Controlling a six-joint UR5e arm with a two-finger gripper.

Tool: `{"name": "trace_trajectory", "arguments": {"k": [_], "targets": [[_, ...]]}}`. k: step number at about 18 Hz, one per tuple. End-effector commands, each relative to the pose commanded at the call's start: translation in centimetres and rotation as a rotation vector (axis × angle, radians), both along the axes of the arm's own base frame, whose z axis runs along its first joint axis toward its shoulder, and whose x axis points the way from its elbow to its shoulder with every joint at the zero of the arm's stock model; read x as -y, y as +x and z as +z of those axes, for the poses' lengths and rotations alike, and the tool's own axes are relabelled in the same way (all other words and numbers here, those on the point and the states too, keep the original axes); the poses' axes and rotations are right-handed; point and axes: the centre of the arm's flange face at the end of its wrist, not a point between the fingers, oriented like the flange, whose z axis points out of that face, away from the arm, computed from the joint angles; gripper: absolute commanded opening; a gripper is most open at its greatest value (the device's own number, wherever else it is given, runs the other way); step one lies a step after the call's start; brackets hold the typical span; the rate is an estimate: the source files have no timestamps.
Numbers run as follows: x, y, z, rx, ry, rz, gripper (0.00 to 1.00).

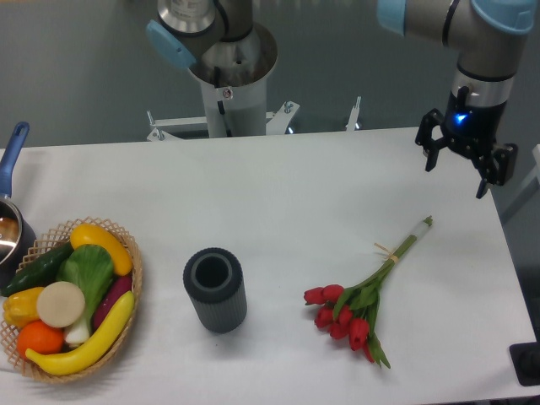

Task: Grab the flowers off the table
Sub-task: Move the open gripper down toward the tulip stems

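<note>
White table [278, 194] bears one bunch of flowers [359, 304]; jaws hang apart, empty.

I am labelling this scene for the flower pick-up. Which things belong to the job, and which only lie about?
For the job:
red tulip bunch
white table
gripper, fingers open

Only lying about:
dark ribbed vase
wicker basket of fruit and vegetables
blue-handled pot
</note>
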Motion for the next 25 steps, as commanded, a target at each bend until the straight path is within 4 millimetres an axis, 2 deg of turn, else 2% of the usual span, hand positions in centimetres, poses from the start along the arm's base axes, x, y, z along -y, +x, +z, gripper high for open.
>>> {"name": "trace_trajectory", "arguments": {"k": [5, 10, 12, 15, 17, 21, 25], "targets": [[-0.2, 0.1, -0.1, 0.002, 0.001, -0.002, 1.0], [-1.1, 1.4, -2.2, -0.022, 0.011, 0.002, 1.0], [-1.2, 1.8, -3.3, -0.026, 0.028, 0.055, 1.0], [-2.1, 2.1, -3.7, -0.003, 0.054, 0.153, 1.0], [-2.3, 2.0, -4.4, 0.01, 0.052, 0.158, 1.0], [-4.4, 2.8, -6.6, 0.051, 0.041, 0.144, 1.0], [-8.4, 3.8, -9.8, 0.082, 0.047, 0.185, 1.0]]}}
